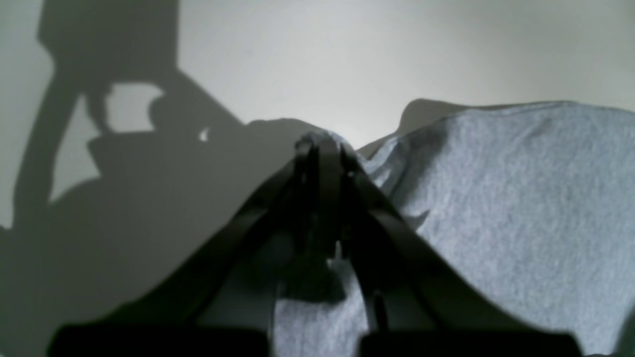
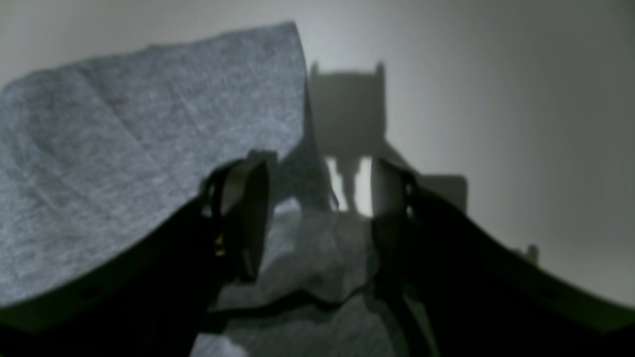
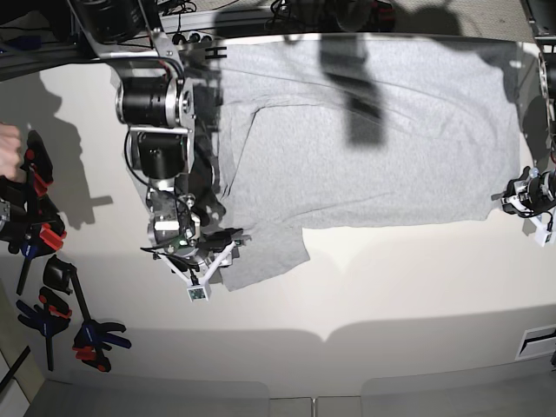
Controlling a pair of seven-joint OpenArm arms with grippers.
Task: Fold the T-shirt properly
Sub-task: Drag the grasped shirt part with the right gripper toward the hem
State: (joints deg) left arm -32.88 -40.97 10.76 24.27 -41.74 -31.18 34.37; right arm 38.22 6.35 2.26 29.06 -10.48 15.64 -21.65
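The grey T-shirt (image 3: 365, 139) lies spread across the far half of the white counter (image 3: 365, 295), plain side up, with one short sleeve (image 3: 261, 252) sticking out toward the near edge on the base view's left. The right gripper (image 2: 317, 198) sits low over that sleeve with its fingers (image 2: 245, 198) apart and cloth lying between them, probably placed there so it can pinch the sleeve and help pull the shirt toward the near edge. At the opposite end, the left gripper (image 1: 322, 148) has its fingers together, clamped on a small ridge of the shirt's edge that bunches up at the tips. That hold likely secures the near corner so both grippers can draw the shirt toward the near edge. Several clamps (image 3: 52, 287) lie well apart from the shirt at the counter's edge.
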